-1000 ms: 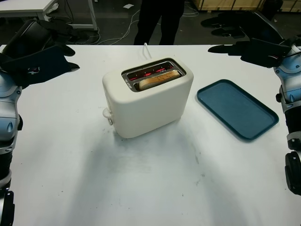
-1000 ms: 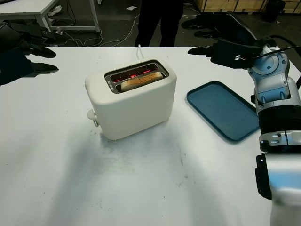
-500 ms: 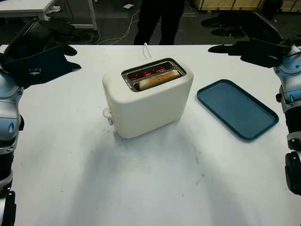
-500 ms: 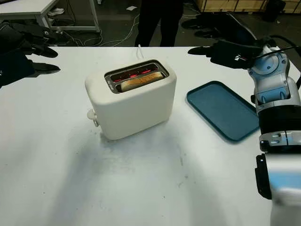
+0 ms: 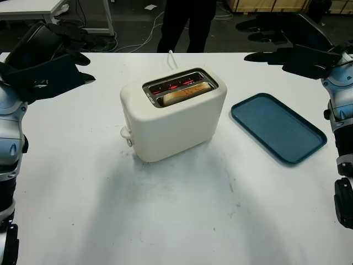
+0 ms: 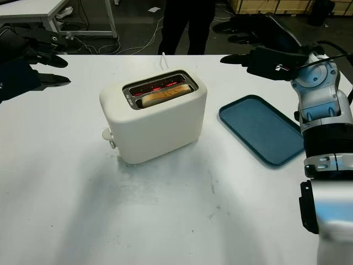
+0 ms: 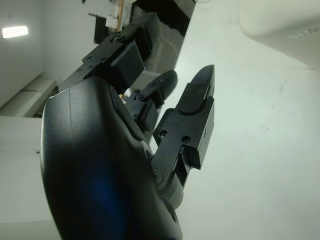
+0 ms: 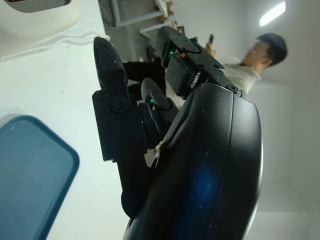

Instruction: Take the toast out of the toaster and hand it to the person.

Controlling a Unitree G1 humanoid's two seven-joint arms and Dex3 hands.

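Between the two raised hands, near the middle of the white table (image 5: 165,221), a cream toaster (image 5: 174,118) is seated upright. A slice of toast (image 5: 186,94) is held in the slot nearer the robot, with its browned top edge just above the slot rim. Red glowing elements are seen in the slot behind it. A small lever knob (image 5: 126,134) projects from the toaster end that faces the left hand, and a white cord (image 5: 171,59) is led from the far side toward the table's far edge.

The left hand (image 5: 47,69) is held in the air above the table's left side, well apart from the toaster. It is released, and nothing is grasped by it; its black fingers (image 7: 192,125) are pointed toward the toaster.

The right hand (image 6: 270,61) is held in the air near the far right part of the table, likewise released and holding nothing. Just below and on the robot's side of this hand, a dark teal tray (image 5: 277,128) lies flat, apart from the toaster.

Beyond the far table edge, a person (image 5: 185,25) in dark trousers is seen standing.
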